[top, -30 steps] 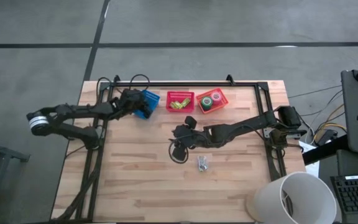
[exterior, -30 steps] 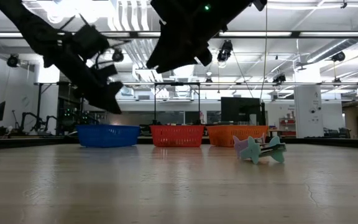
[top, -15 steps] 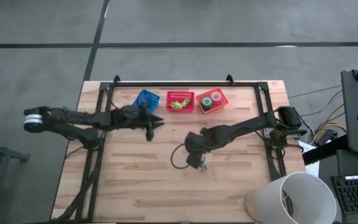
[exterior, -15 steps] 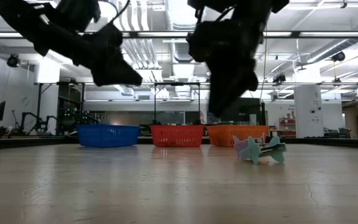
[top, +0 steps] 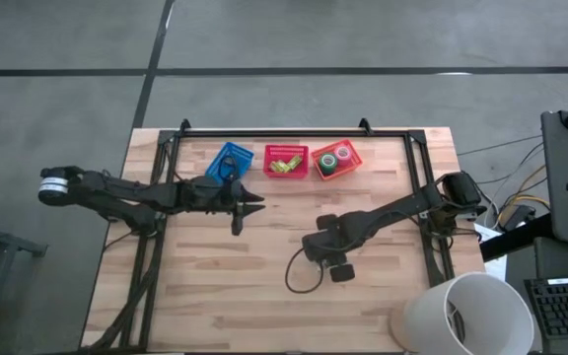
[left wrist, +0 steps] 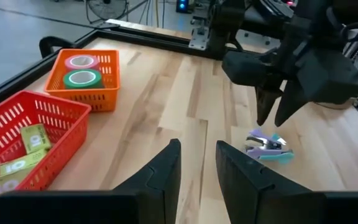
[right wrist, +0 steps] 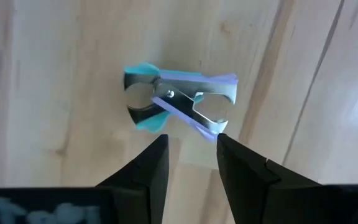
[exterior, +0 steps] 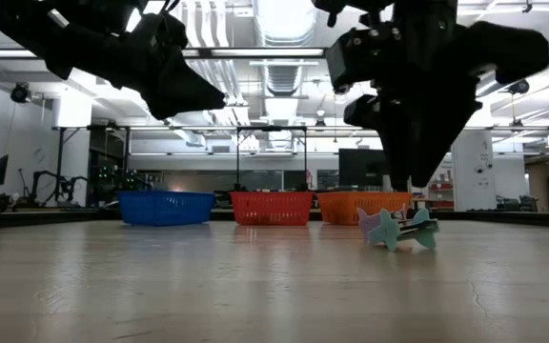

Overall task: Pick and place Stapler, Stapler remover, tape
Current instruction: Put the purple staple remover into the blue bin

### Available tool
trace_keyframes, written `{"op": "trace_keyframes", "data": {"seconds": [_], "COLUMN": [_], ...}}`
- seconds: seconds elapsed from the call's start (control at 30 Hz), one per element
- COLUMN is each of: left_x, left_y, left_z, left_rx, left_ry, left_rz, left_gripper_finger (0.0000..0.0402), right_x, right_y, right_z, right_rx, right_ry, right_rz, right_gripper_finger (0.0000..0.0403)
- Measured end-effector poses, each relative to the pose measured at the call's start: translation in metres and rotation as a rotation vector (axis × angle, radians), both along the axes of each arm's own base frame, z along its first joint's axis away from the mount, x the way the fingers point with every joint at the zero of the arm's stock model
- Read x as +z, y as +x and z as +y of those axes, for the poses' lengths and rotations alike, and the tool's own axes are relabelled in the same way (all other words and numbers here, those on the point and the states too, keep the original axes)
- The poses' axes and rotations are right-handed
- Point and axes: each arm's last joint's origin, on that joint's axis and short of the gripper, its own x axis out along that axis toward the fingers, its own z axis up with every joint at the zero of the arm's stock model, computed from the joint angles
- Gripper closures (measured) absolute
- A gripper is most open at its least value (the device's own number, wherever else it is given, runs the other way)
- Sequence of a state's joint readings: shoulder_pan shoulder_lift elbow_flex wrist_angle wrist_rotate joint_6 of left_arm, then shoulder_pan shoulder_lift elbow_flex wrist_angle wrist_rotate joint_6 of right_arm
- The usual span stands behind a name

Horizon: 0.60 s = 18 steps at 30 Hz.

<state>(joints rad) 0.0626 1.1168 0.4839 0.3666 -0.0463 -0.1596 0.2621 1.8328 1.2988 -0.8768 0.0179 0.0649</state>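
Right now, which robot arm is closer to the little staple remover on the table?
Right. The right gripper hangs just above the staple remover, fingers open. The left gripper waits farther off, near the blue basket.

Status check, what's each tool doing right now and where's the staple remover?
Right tool open, poised directly above staple remover on the bare table. Left tool open, empty, mid-table beside the blue basket. Nothing in the way.

right gripper pointing straight down mid-table with jaws parted, left gripper extended level, jaws narrowly apart
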Motion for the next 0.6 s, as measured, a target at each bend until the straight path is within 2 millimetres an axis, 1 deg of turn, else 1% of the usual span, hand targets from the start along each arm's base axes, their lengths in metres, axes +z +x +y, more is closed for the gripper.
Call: {"op": "trace_keyframes", "data": {"seconds": [0.13, 0.27, 0.5, 0.6], "left_x": [0.0, -0.001, -0.001, -0.001], "left_y": [0.0, 0.0, 0.0, 0.0], "left_z": [0.0, 0.0, 0.0, 0.0], "left_rx": [0.001, 0.001, 0.005, 0.006], "left_ry": [0.0, -0.001, -0.002, -0.003], "left_rz": [0.003, 0.01, 0.01, 0.009], "left_gripper_finger": [0.0298, 0.0298, 0.0298, 0.0298], "right_x": [0.0, 0.0, -0.015, -0.018], "right_y": [0.002, 0.003, -0.002, -0.002], "right_z": [0.0, 0.001, -0.001, -0.001], "right_rx": [0.072, 0.103, 0.121, 0.122], "right_ry": [-0.018, -0.019, -0.024, -0.021], "right_rz": [-0.026, -0.044, -0.037, -0.049], "right_gripper_finger": [0.0272, 0.0272, 0.0286, 0.0294]}}
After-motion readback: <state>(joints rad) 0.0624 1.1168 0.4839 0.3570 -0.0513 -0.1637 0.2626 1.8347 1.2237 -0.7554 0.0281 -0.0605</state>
